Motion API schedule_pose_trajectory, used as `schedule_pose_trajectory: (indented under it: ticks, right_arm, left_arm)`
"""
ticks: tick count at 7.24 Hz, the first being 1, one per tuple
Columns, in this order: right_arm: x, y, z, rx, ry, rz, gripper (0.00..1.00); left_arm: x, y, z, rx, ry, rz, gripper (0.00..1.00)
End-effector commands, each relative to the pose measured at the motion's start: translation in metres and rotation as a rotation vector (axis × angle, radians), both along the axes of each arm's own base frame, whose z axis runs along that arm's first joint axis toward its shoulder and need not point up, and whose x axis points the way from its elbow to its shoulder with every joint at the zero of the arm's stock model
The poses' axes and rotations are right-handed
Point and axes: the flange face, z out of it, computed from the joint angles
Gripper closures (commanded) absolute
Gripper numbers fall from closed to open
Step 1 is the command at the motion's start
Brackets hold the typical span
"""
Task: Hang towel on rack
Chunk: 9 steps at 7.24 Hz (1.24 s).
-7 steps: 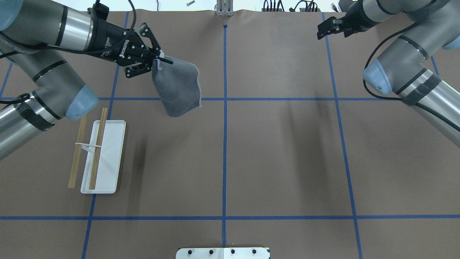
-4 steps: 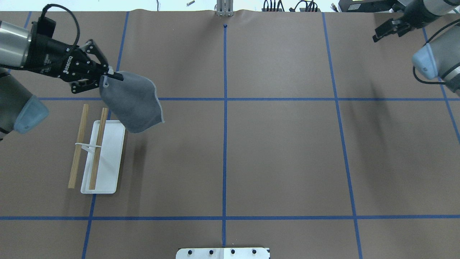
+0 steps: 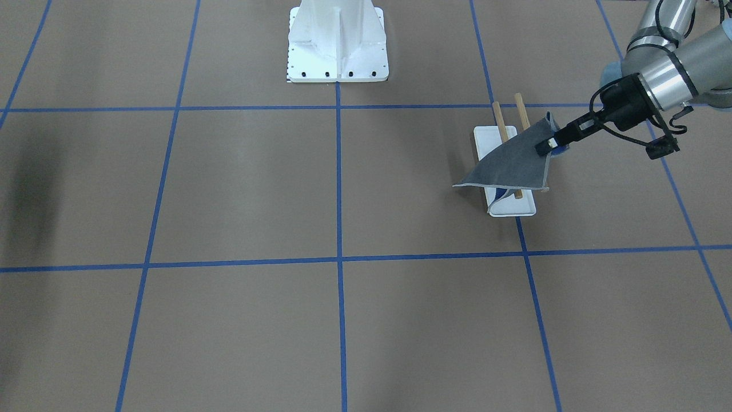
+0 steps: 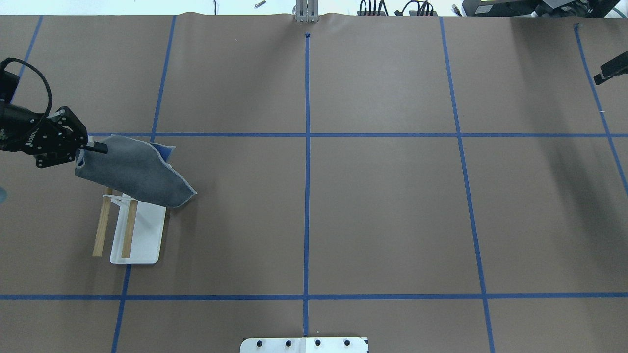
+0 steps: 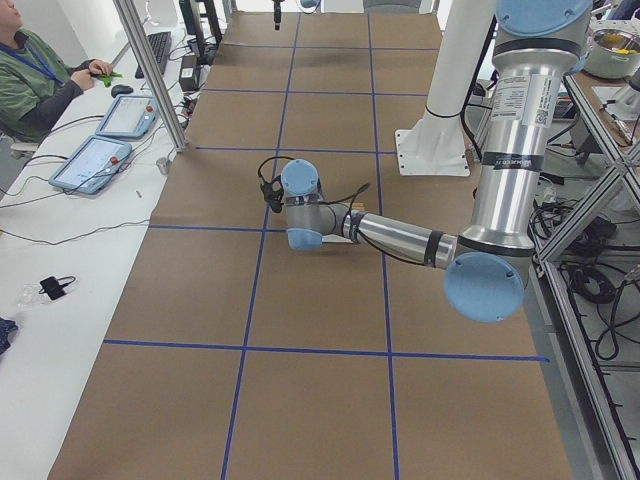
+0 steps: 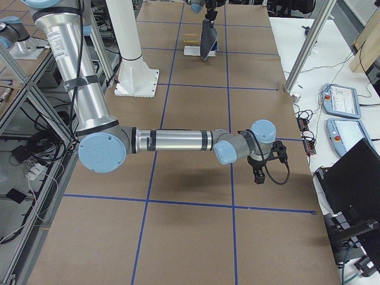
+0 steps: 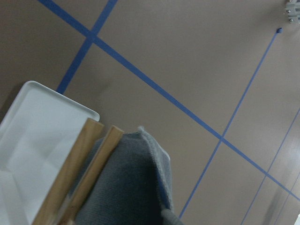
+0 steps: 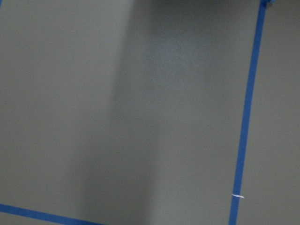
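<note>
The towel (image 4: 132, 171), dark grey with pale edging and a blue underside, hangs by one corner from my left gripper (image 4: 95, 146), which is shut on it. It hangs over the far end of the rack (image 4: 128, 230), two wooden bars over a white tray base (image 4: 144, 245). I cannot tell whether the cloth touches the bars. From the front, the left gripper (image 3: 549, 143) holds the towel (image 3: 514, 163) across the rack (image 3: 496, 117). The left wrist view shows the towel (image 7: 131, 187) beside a bar (image 7: 79, 173). Of my right gripper (image 4: 608, 72) only a dark tip shows at the right edge.
The robot's white base plate (image 3: 337, 40) stands at the table's near middle edge (image 4: 304, 344). Blue tape lines grid the brown table. A seated operator (image 5: 30, 70) and tablets (image 5: 90, 165) are along the far side, with a metal post (image 5: 150, 70).
My left gripper has carried the towel left and back towards the robot, from the far table area to over the rack. My right arm has pulled away to the right edge.
</note>
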Motion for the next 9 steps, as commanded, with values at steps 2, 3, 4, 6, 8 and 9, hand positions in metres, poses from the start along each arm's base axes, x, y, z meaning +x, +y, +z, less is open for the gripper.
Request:
schedule_pose_trajectory:
  ticks: [2, 3, 4, 6, 8, 9]
  right_arm:
    - [0.039, 0.019, 0.035, -0.062, 0.059, -0.008, 0.0]
    - [0.047, 0.022, 0.039, -0.063, 0.067, 0.002, 0.0]
    - [0.053, 0.024, 0.041, -0.064, 0.068, 0.007, 0.0]
    - [0.063, 0.027, 0.044, -0.063, 0.071, 0.02, 0.0]
    - [0.079, 0.03, 0.049, -0.021, 0.09, -0.009, 0.0]
    - [0.083, 0.036, 0.056, -0.028, 0.091, -0.012, 0.0]
  left_arm:
    - [-0.014, 0.011, 0.031, -0.014, -0.01, -0.013, 1.0]
    - [-0.021, 0.008, 0.042, -0.031, -0.021, -0.028, 0.84]
    - [-0.023, 0.006, 0.053, 0.027, -0.035, -0.028, 0.53]
    - [-0.029, 0.004, 0.087, 0.126, -0.09, -0.021, 0.01]
    - [-0.06, -0.011, 0.107, 0.211, -0.138, -0.065, 0.01]
    - [-0.069, -0.015, 0.114, 0.23, -0.16, -0.039, 0.01]
